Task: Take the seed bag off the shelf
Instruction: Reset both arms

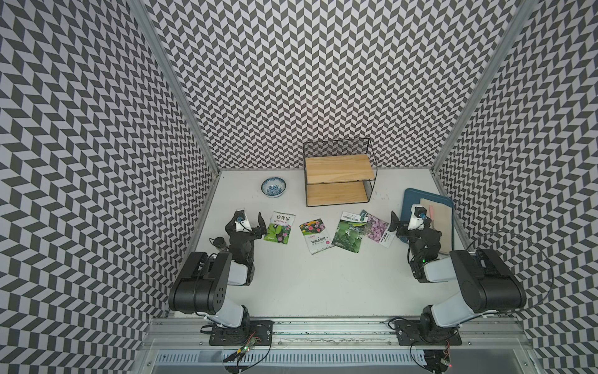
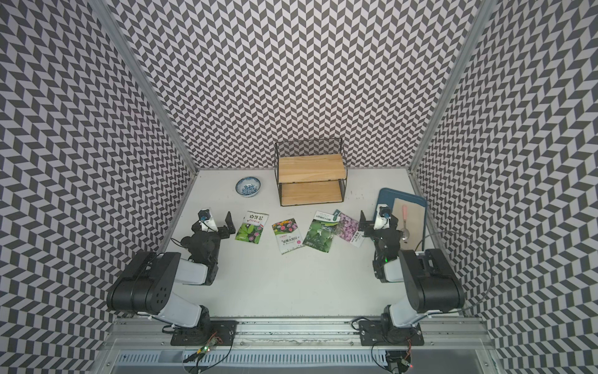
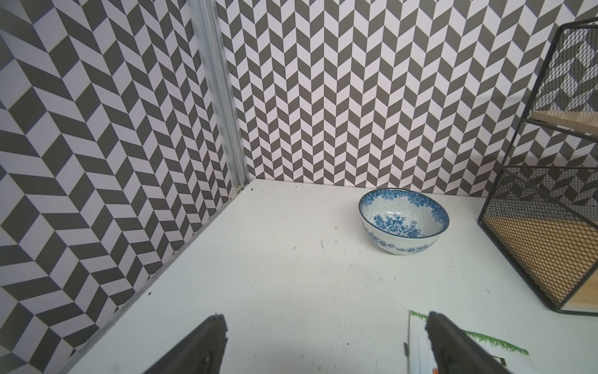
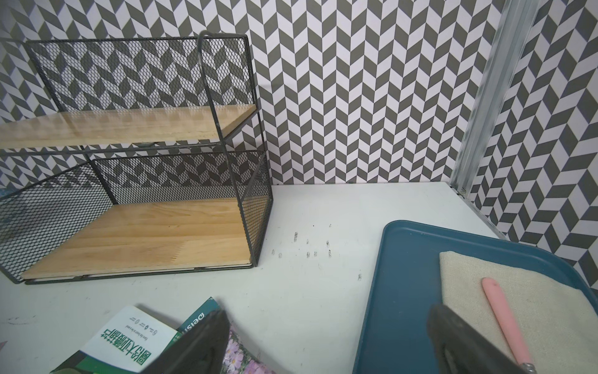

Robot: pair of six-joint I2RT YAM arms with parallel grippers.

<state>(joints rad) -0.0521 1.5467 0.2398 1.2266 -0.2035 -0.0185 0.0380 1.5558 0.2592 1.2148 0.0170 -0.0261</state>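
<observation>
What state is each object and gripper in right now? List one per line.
shelf: upright, both boards bare.
seed bags: all four flat on the table, rightmost two overlapping.
bowl: upright, empty.
tray: flat, holding cloth and spoon.
left gripper: open, empty.
right gripper: open, empty.

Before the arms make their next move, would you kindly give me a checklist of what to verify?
1. Both boards of the shelf hold no bag: ok.
2. All four seed bags lie flat on the table in front of the shelf: ok.
3. Left pincer open and holding nothing: ok.
4. Right pincer open and holding nothing: ok.
5. Bags lie apart from one another: not ok, the two nearest the right pincer overlap.
6. Right pincer clear of the bag beneath it: ok.
</observation>
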